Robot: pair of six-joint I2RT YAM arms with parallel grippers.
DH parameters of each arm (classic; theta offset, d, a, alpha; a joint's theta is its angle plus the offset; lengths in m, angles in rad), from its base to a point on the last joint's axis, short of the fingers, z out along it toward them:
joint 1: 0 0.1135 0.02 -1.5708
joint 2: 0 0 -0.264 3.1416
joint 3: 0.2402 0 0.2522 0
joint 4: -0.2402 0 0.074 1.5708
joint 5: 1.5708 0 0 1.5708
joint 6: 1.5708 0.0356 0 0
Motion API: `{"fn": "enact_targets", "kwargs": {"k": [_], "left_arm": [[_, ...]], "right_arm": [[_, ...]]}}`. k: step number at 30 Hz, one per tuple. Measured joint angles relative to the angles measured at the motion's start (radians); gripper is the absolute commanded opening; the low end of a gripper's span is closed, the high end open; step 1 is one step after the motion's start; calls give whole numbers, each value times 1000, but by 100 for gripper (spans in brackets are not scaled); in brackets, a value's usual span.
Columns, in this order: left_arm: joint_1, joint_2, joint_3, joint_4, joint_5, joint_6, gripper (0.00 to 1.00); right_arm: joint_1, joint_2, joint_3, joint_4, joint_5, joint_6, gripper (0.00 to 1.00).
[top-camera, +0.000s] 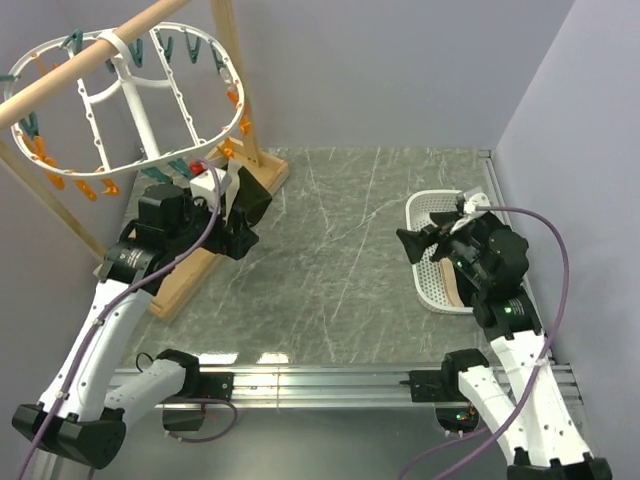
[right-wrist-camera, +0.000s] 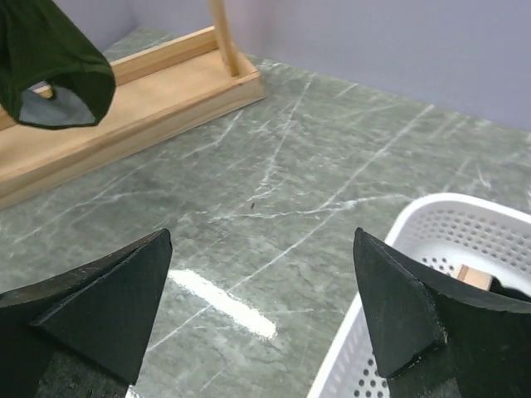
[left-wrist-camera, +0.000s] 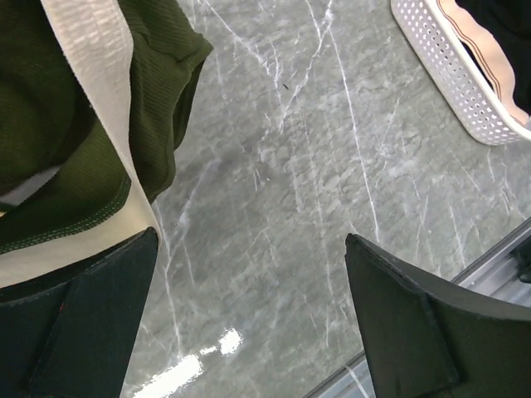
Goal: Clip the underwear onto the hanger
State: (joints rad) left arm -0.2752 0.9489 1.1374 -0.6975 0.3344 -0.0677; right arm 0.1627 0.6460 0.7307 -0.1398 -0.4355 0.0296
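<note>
Hanging underwear [left-wrist-camera: 33, 83] crowds left wrist view; hanger [top-camera: 133, 103] shows only overhead.

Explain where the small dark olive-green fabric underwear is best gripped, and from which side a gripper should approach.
Pinch the lower hem of the small dark olive-green fabric underwear, probably coming in across the grey marble table. It hangs loosely with its bottom edge free in the air, while the pale wooden stand base sits close behind and below it.
</note>
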Motion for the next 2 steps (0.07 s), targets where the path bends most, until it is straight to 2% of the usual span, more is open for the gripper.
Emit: {"fn": "enact_targets", "kwargs": {"k": [2], "left_arm": [[-13,0,2,5,-18,0,100]], "right_arm": [[-32,-18,-12,-4,-15,9,97]]}}
